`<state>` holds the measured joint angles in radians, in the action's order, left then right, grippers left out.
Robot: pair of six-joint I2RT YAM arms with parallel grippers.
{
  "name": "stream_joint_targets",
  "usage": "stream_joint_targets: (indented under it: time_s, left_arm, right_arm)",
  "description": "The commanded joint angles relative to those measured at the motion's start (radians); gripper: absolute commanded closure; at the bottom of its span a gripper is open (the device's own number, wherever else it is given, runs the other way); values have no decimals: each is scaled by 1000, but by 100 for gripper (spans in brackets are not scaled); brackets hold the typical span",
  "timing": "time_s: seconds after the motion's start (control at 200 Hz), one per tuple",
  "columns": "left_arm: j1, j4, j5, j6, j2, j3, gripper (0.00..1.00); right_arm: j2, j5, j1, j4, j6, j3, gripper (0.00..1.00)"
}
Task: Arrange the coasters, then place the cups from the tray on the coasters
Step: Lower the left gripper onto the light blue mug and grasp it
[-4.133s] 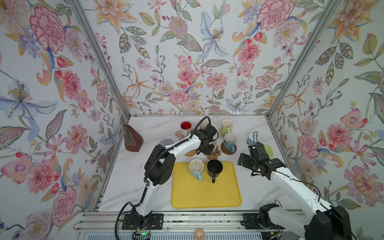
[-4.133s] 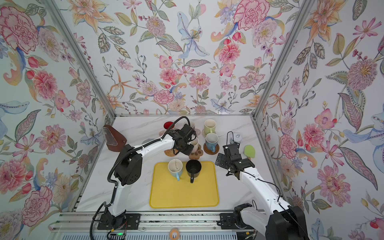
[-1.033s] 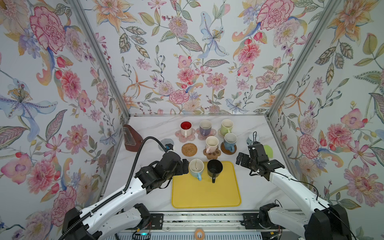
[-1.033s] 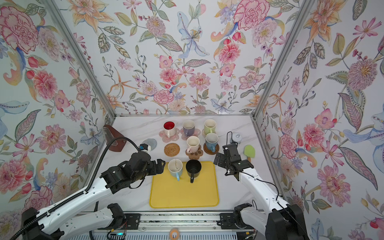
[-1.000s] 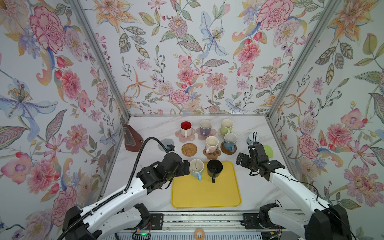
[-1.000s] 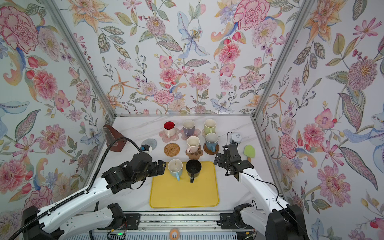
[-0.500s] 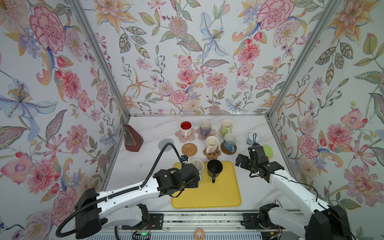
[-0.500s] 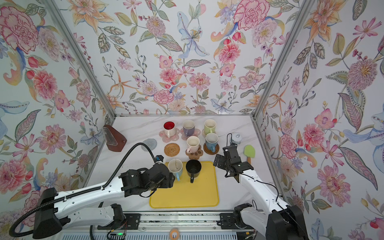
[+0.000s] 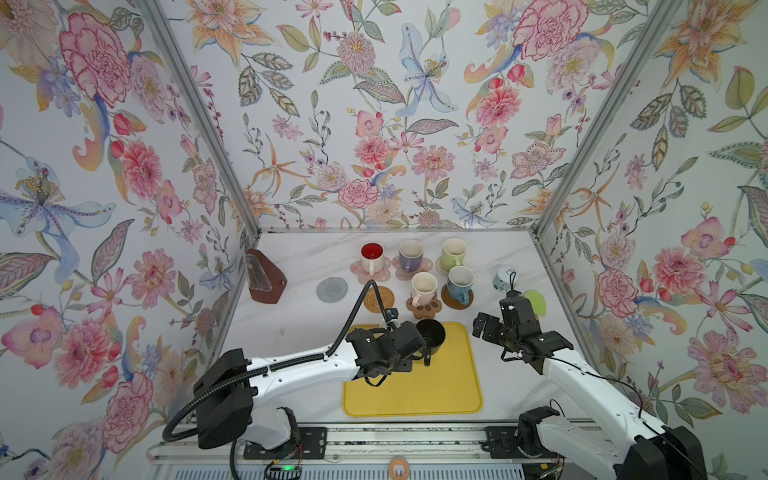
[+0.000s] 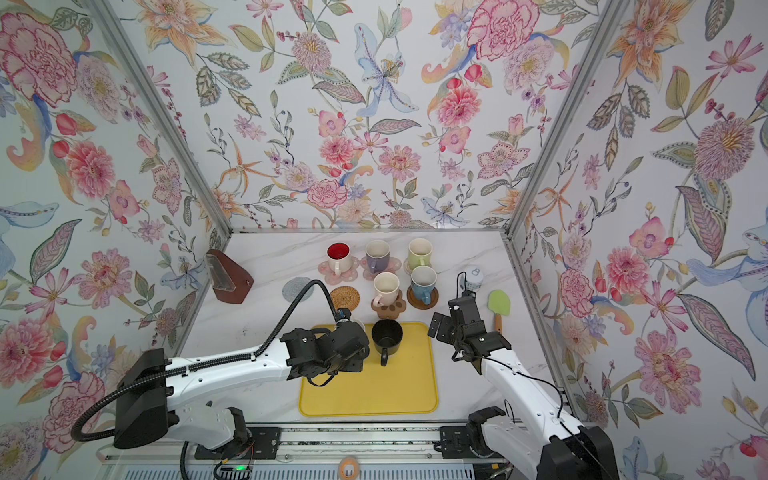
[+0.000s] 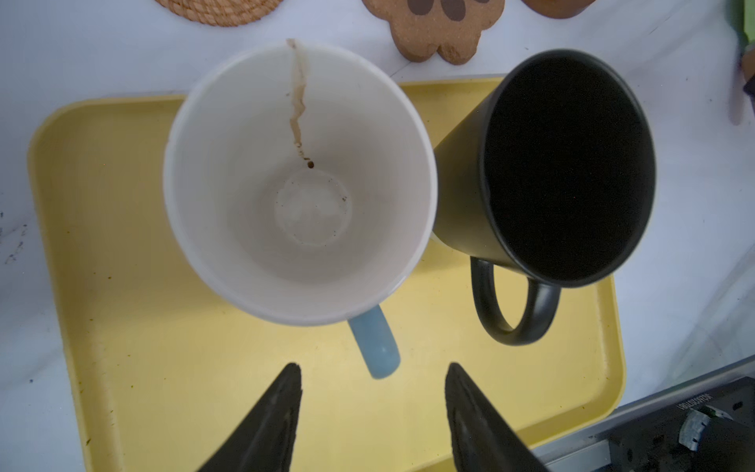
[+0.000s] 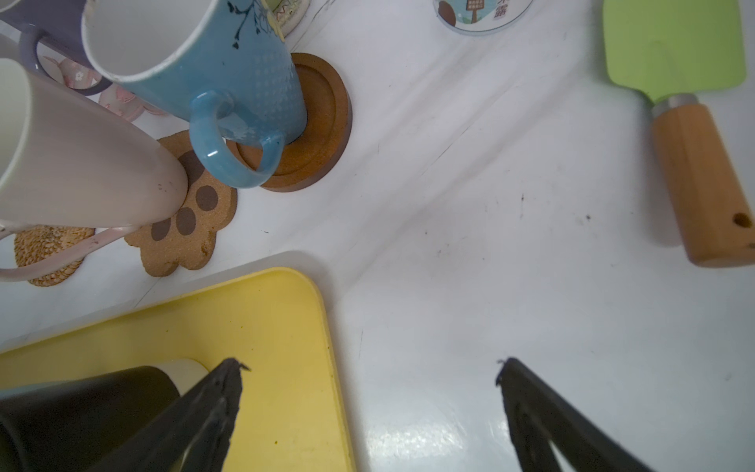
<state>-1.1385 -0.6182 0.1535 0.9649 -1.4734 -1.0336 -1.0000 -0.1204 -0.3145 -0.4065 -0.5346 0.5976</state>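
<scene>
on the white table sits the yellow tray, holding the light blue mug and the black mug side by side. the left claw is spread around the light blue mug's handle, not touching it. the right claw is spread wide over the table.

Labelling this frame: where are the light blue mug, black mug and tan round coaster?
light blue mug (image 11: 300, 184), left wrist view, white inside bottom.
black mug (image 10: 387, 334), a top view, dark inside.
tan round coaster (image 10: 347, 298), a top view, woven middle.

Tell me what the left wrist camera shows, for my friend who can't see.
A light blue mug, white inside with a brown drip stain, stands on a yellow tray beside a black mug. The left gripper, open, flanks the blue handle without touching.
</scene>
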Motion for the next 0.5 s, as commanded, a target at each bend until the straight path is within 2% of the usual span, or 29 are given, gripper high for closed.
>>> stream_joint_targets:
  time_s: [0.0, 0.495]
  left_arm:
    - [-6, -60, -13, -14, -40, -44, 44]
    - [28, -43, -3, -38, -136, -47, 48]
  right_arm:
    - [26, 0, 1, -6, 18, -22, 1]
    - [70, 8, 10, -5, 28, -56, 1]
